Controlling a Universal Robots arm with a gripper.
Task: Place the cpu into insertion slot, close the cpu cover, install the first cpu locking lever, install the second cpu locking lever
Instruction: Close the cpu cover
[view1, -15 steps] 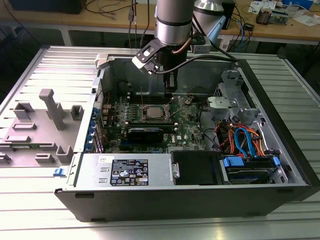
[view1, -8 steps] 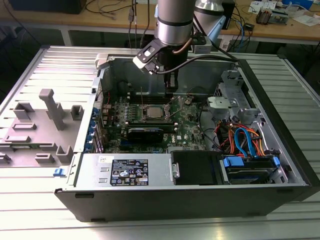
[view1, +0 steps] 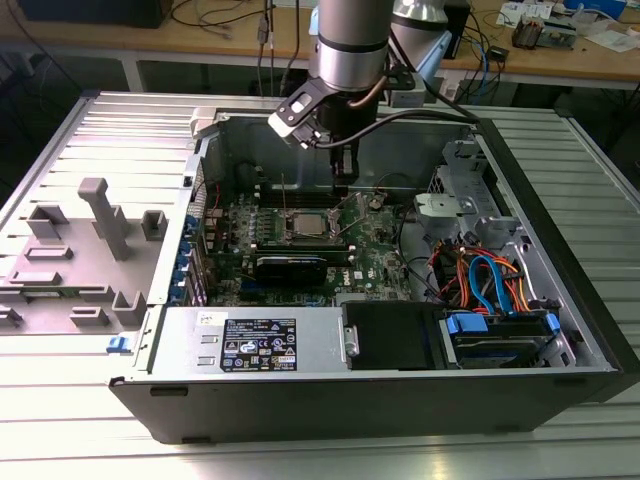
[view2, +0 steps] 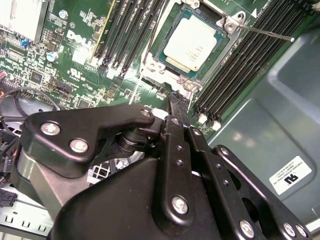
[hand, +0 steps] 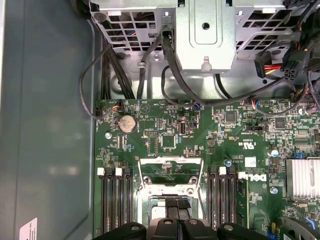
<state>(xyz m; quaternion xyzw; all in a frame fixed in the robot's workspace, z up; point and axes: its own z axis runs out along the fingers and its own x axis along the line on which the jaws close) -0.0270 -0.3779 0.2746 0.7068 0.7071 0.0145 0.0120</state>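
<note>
Cpu (view2: 191, 42), small flat square chip with silvery-grey metal top, sits in the square silvery-rimmed insertion slot (view2: 188, 85) on the green motherboard (view2: 75, 65), inside an open dark computer case (view1: 400, 405) on a slatted metal table (view1: 60, 420). Thin silvery metal cpu cover (view2: 215, 54) looks swung up open beside the chip, judging from the first wrist view. One thin metal locking lever (view2: 265, 32) sticks out free, unlatched, its rod running across the long black memory slots (view2: 250, 65). Black pincer (view2: 176, 102) is pressed together, pinching nothing, and hovers just short of the socket. The cpu lies straight ahead of its tips; in the exterior view it is lower and toward the exterior view's left. Chip is square, no long axis. White sticker (view2: 290, 175) on case wall, plus white print on board.
</note>
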